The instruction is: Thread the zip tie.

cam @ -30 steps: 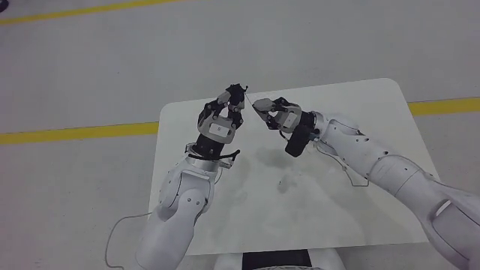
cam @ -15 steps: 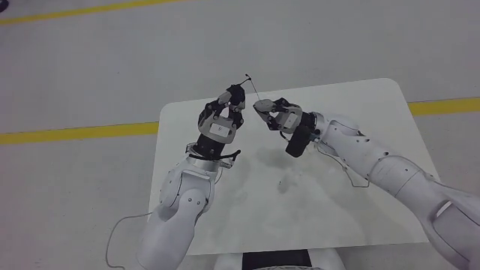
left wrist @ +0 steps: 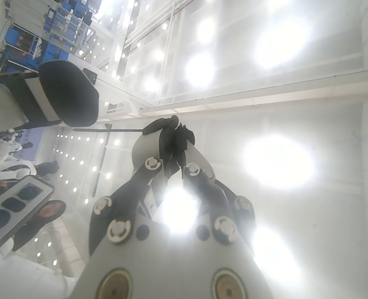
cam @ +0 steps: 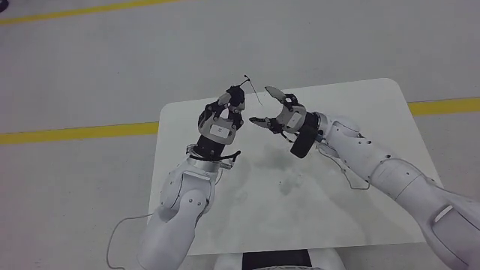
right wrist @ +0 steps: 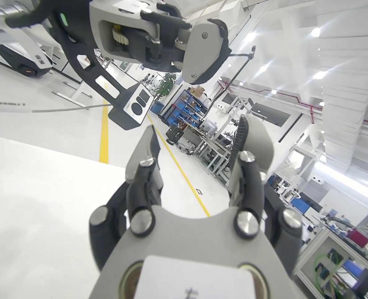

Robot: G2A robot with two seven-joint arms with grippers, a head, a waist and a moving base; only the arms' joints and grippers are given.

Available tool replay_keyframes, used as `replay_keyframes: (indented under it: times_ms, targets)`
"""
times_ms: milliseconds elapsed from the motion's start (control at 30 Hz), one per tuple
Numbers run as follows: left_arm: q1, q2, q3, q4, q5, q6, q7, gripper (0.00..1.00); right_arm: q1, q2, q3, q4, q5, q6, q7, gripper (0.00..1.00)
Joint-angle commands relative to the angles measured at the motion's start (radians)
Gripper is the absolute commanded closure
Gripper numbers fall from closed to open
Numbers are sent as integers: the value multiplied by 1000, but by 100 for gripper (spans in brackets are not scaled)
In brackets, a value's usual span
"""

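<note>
Left gripper (cam: 236, 91) pinched tight on the zip tie (cam: 253, 90), held up over far edge of white table (cam: 360, 105) | tie juts sideways from fingertips, free end in air | right gripper (cam: 261, 106) spread wide, empty, just beside the tie

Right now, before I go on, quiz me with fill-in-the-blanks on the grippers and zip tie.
The left gripper is ____ on the zip tie.
The right gripper is ____ and holds nothing.
The arms work over a ____ table.
Missing words: shut; open; white.
</note>
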Motion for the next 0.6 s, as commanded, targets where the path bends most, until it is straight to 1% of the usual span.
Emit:
replay_keyframes:
  times_ms: [0, 33, 167, 333, 500, 567]
  targets:
    - [3, -1, -1, 0, 2, 0, 0, 100, -1, -2, 5, -7, 0, -1, -3, 26]
    - [4, -1, -1, 1, 2, 0, 0, 100, -1, -3, 7, -11, 0, 1, -5, 30]
    - [7, -2, -2, 1, 4, 1, 1, 100, -3, -7, 19, -22, 0, 9, -8, 52]
    - [9, -3, -4, 0, 6, 5, 1, 100, -8, -11, 37, -31, 0, 8, -11, 61]
    - [12, -4, -1, -1, 8, 8, 0, 100, -9, -14, 43, -33, 0, 6, -12, 72]
    - [13, -5, 0, -1, 9, 8, 0, 100, -8, -15, 44, -33, 0, 6, -12, 75]
